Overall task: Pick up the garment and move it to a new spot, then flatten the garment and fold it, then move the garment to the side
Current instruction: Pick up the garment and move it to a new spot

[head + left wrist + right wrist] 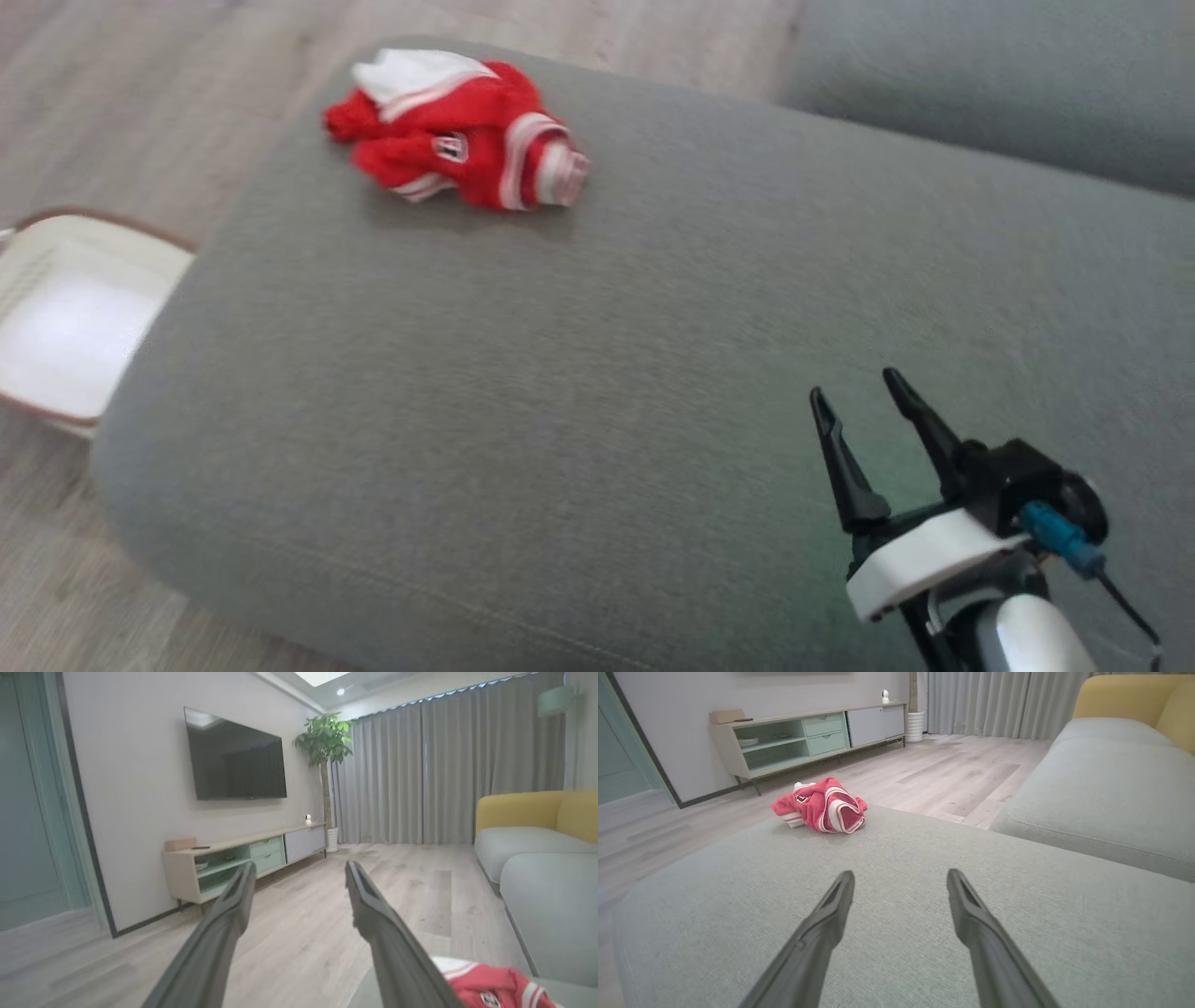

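Note:
The garment (pixel 457 131) is a red piece with white stripes, crumpled in a heap near the far left corner of the grey cushion (pixel 607 373). My right gripper (pixel 854 390) hovers open over the cushion's near right part, far from the heap, with nothing between its fingers. Seen along that arm, the garment (pixel 822 805) lies ahead and to the left of the right gripper (pixel 900 879). My left gripper (pixel 299 870) is open and points out over the floor; the garment (pixel 495 987) shows at the bottom right corner, beside the right finger.
A white basket (pixel 65 317) with a brown rim stands on the wooden floor left of the cushion. A second grey cushion (pixel 990 84) lies at the back right. A TV stand (pixel 243 858) lines the far wall, and a yellow sofa back (pixel 528 809) rises on the right.

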{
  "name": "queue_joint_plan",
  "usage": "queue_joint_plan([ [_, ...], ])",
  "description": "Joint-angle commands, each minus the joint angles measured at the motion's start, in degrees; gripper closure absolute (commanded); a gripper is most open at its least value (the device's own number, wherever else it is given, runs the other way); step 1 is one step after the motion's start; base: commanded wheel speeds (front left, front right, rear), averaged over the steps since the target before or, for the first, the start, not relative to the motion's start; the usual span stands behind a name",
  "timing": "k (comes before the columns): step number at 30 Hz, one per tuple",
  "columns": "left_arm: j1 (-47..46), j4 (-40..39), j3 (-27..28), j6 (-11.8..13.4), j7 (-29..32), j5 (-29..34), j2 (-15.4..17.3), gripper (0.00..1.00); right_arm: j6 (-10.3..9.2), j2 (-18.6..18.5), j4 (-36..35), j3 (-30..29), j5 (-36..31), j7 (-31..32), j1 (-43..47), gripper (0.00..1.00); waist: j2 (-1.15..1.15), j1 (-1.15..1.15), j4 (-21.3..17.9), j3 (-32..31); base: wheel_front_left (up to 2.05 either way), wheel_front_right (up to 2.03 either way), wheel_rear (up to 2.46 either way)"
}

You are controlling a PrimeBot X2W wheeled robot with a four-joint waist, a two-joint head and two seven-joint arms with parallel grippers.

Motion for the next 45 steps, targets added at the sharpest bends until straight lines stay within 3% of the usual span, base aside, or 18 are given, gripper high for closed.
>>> queue_joint_plan([
  [1,-7.1,-0.2,2.8,-1.2,1.2,0.4,3.9,0.0,0.37,-0.3,-3.1,0.9,-1.0,0.6,-3.1,0.0,0.0,0.0,-4.3,3.8,0.0,0.0,0.0],
  [4,-17.6,5.4,0.5,-5.4,4.4,0.0,5.5,0.0,0.37,-0.3,-5.8,0.8,-3.0,2.5,-4.0,0.0,0.0,0.0,-7.7,6.9,0.0,0.0,0.0],
  [7,-28.3,11.5,-4.0,-9.3,8.8,1.3,5.2,0.0,0.37,-0.3,-8.8,0.3,-4.8,4.2,-4.8,0.0,0.0,0.0,-10.2,10.1,0.0,0.0,0.0],
  [13,-44.1,24.3,-11.2,-14.0,14.8,3.7,-0.1,0.0,0.37,-0.3,-15.4,0.4,-7.6,7.4,-5.9,0.0,0.0,0.0,-13.3,17.5,0.0,0.0,0.0],
  [22,-51.0,40.6,-17.5,-21.8,18.4,1.8,-9.4,0.0,0.37,-0.3,-22.5,-1.5,-9.9,9.9,-7.5,0.0,0.0,0.0,-13.6,27.9,0.0,0.0,0.0],
  [27,-53.1,46.3,-20.5,-24.7,19.3,2.3,-11.2,0.0,0.37,-0.3,-23.9,-1.9,-10.8,10.7,-7.4,0.0,0.0,0.0,-13.4,30.6,0.0,0.0,0.0],
  [33,-55.2,52.6,-21.9,-25.6,18.3,2.4,-12.5,0.0,0.37,-0.3,-24.9,-2.0,-11.5,11.1,-7.5,0.0,0.0,0.0,-13.8,31.7,0.0,0.0,0.0],
  [34,-55.5,53.5,-22.1,-25.7,18.0,2.4,-12.8,0.18,0.37,-0.3,-25.0,-2.1,-11.5,11.1,-7.5,0.0,0.0,0.0,-13.8,31.7,0.0,0.0,0.0],
  [35,-55.9,54.4,-22.1,-25.6,17.2,2.5,-13.1,0.64,0.37,-0.3,-25.1,-2.2,-11.6,11.1,-7.6,0.0,0.0,0.0,-13.9,31.7,0.0,0.0,0.0],
  [36,-56.2,55.2,-21.9,-25.4,16.0,2.7,-13.3,0.99,0.37,-0.3,-25.2,-2.4,-11.7,11.1,-7.6,0.0,0.0,0.0,-13.9,31.6,0.0,0.0,0.0],
  [45,-59.4,60.7,-21.7,-24.3,7.3,4.0,-15.3,1.0,0.37,-0.3,-23.5,-2.1,-11.0,10.6,-8.0,0.0,0.0,0.0,-13.7,28.4,0.0,0.0,0.0],
])
